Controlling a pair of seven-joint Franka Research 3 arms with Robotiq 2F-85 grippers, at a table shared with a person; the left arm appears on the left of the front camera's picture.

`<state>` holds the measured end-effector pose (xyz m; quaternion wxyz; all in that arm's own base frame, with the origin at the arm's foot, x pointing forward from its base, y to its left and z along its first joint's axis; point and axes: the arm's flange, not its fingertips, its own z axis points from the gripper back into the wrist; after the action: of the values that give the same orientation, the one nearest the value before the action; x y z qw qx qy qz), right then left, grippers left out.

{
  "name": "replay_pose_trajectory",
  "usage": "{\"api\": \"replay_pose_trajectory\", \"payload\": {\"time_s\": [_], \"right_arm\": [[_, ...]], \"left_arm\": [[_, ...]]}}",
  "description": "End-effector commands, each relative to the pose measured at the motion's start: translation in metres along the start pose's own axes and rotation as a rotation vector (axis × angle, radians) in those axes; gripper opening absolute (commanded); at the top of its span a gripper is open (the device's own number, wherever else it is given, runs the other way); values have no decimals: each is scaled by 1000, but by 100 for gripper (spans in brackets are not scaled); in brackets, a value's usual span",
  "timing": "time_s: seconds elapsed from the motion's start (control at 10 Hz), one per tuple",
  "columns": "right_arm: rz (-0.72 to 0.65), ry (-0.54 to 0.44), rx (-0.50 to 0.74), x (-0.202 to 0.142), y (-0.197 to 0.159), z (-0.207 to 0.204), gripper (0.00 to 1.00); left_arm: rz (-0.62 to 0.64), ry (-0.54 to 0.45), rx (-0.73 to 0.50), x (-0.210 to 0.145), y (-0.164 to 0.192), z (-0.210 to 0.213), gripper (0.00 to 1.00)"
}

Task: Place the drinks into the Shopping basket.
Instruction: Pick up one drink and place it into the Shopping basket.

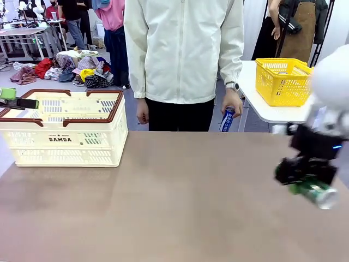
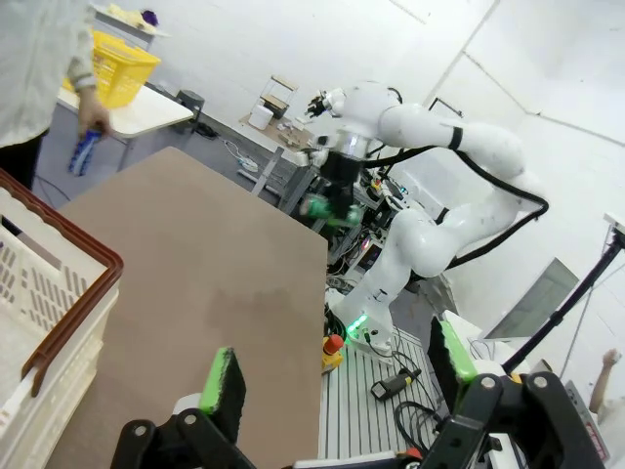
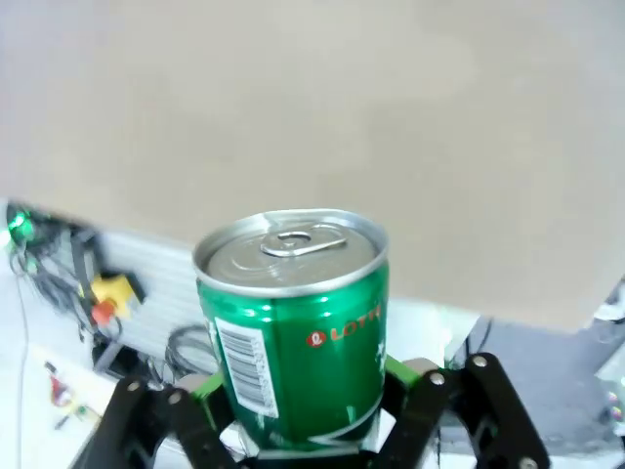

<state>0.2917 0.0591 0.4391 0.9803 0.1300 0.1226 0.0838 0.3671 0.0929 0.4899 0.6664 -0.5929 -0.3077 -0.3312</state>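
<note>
- right gripper [image 1: 299, 180]: pinches the green can [image 3: 293, 332] low on its body, fingers pressed to both sides; holds it tilted, silver top toward the near right, by the right edge of the table [image 1: 163, 207], seemingly lifted off the surface.
- green can: counts as picked up but not yet delivered; sits well apart from the basket, with the whole width of the table between.
- left gripper [image 2: 337, 376]: stands spread wide, nothing between the green pads; hovers at the basket's left rim in the front view.
- basket [image 1: 71, 150]: rests at the far left corner of the table, open side up; shows no can inside as far as the front view looks in, though the near wall hides the floor.
- blue can [image 1: 227, 119]: hangs beyond the far edge, right of the middle, wrapped in the person's hand [image 1: 233, 103] and pointing down; touches neither the table nor a gripper.
- yellow basket [image 1: 281, 82]: stands on a side table beyond the far right corner; probably plays no part here.
- done so far, by judgement: first can grasped, nothing placed.
- left to do, by judgement: carry the green can across to the far left corner and release it over the basket; then take the blue can, likely from the person's hand, and put it in as well.
</note>
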Motion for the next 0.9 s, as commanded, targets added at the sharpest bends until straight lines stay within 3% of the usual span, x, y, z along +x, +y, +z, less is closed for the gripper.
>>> {"api": "replay_pose_trajectory", "payload": {"time_s": [0.0, 0.1, 0.2, 0.4, 0.5, 0.8], "right_arm": [[19, -97, 99, -98, -44, -16, 0], [75, -178, 183, -103, -52, -16, 0], [8, -28, 58, -38, -14, 28, 0], [8, -28, 58, -38, -14, 28, 0], [20, -67, 95, -65, -25, 43, 0], [14, -171, 55, -25, -2, 47, 0]], "left_arm": [[-2, -1, 2, 0, -2, 2, 100], [-2, -1, 2, 0, -2, 2, 100], [-2, -1, 2, 0, -2, 2, 100], [-2, -1, 2, 0, -2, 2, 100], [-2, -1, 2, 0, -2, 2, 100], [-2, -1, 2, 0, -2, 2, 100]]}}
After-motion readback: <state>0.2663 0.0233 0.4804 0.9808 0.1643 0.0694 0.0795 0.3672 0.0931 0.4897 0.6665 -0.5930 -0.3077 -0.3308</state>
